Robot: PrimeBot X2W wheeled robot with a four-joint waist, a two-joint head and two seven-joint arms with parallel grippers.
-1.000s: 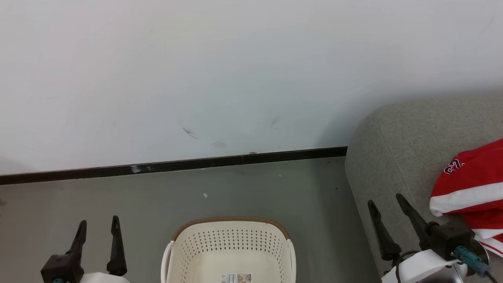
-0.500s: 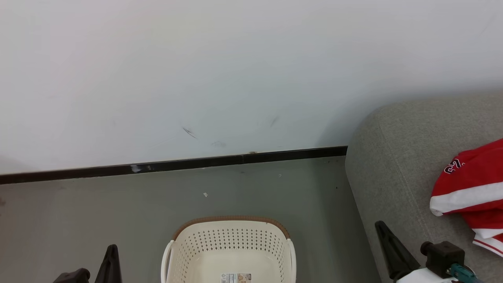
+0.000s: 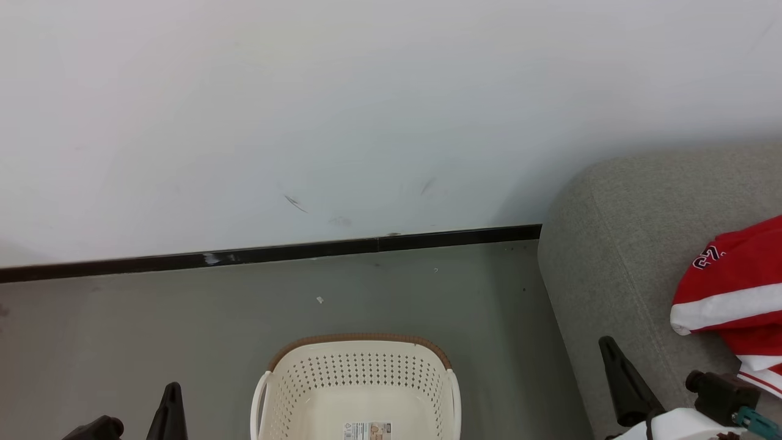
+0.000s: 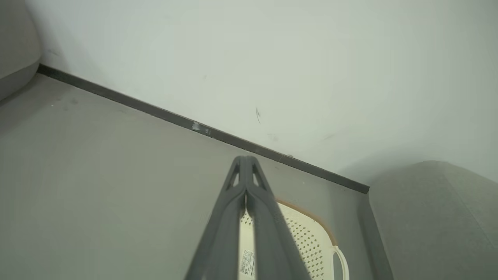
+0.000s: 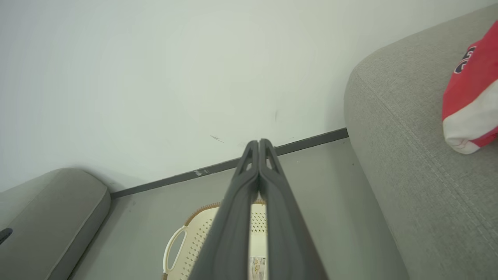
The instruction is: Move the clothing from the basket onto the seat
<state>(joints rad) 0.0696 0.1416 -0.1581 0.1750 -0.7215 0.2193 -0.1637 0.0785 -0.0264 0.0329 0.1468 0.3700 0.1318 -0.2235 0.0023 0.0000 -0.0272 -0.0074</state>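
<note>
The cream perforated basket stands on the floor at the bottom centre, with just a label on its inner bottom. The red clothing, with a white band, lies on the grey seat at the right. My left gripper is low at the left of the basket, and my left gripper has its fingers pressed together, shut on nothing. My right gripper is over the seat's front edge, left of the clothing. My right gripper is also shut and holds nothing. The clothing lies apart from it.
A white wall with a dark skirting strip runs behind the grey floor. A second grey cushion stands to the left of the basket. The seat is to the basket's right, across a strip of floor.
Both grippers have gone from open to shut on nothing and have drawn back toward the bottom edge of the head view. The clothing has stayed on the seat.
</note>
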